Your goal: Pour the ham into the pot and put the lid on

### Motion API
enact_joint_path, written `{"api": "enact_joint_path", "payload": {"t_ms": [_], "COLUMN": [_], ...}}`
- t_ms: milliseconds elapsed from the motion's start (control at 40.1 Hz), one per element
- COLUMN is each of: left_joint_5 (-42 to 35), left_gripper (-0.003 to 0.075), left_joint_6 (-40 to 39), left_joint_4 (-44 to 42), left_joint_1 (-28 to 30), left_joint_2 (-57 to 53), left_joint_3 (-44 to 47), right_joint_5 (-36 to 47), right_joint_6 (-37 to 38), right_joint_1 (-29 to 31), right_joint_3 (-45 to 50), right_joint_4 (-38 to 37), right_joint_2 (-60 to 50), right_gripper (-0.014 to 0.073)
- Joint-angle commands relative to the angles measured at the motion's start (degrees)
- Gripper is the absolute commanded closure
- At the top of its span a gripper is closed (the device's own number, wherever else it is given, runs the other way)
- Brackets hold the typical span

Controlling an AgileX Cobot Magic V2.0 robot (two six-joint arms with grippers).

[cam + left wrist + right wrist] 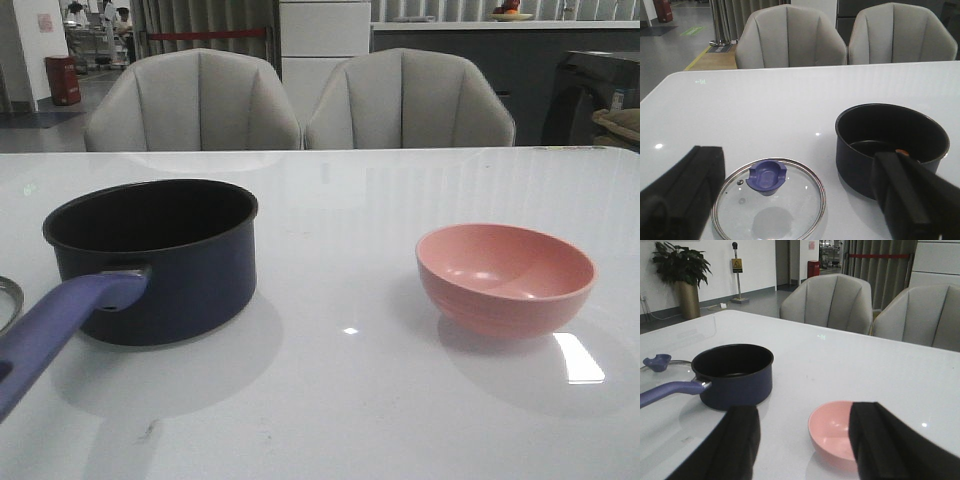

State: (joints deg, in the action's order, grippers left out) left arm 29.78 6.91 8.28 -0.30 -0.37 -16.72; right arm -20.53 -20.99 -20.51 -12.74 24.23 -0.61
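Both my grippers, left (800, 200) and right (805, 445), hang spread wide and empty. Lid (768, 200) lies flat at the pot's (155, 260) nine o'clock; glass looks fragile and slick, so I'd pinch its knob (766, 175).

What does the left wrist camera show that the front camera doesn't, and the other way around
Only the left wrist view shows the whole lid lying flat on the table with its blue knob up, and the left gripper open above it. It also catches a small orange-pink bit that may be ham inside the pot, though a finger partly hides it.

Only the front view shows the pink bowl, which looks empty; of the lid it catches just a sliver at its left edge.

Both show the pot, the white table and two grey chairs.
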Motion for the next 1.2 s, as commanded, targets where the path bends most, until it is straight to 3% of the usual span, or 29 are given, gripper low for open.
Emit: {"api": "enact_joint_path", "payload": {"t_ms": [0,100,200,524,823,1172], "left_joint_5": [-4.4,-4.9,-5.0,-3.5,7.9,14.8], "left_gripper": [0.0095,0.0095,0.0095,0.0095,0.0089,0.0090], "left_joint_6": [-0.1,-0.1,-0.1,-0.4,-0.6,-4.7], "left_joint_4": [0.5,0.5,0.9,1.0,1.0,1.4], "left_joint_1": [-0.4,-0.4,-0.4,-0.4,-0.4,-0.4], "left_joint_2": [-0.4,-0.4,-0.4,5.4,28.5,54.1], "left_joint_3": [-1.6,-1.6,-1.6,-5.7,-17.7,-30.3], "right_joint_5": [3.3,3.4,3.6,3.5,3.5,3.5], "right_joint_6": [-0.2,-0.2,-0.2,-0.2,-0.2,-0.2], "right_joint_1": [0.0,0.0,0.0,0.0,0.0,0.0], "right_joint_3": [-0.4,0.6,0.6,0.6,0.6,0.6], "right_joint_4": [0.8,-0.2,-0.3,-0.2,-0.2,-0.2], "right_joint_2": [-0.7,-0.7,-0.7,-0.7,-0.7,-0.7], "right_gripper": [0.0194,0.0470,0.0412,0.0412,0.0412,0.0412]}}
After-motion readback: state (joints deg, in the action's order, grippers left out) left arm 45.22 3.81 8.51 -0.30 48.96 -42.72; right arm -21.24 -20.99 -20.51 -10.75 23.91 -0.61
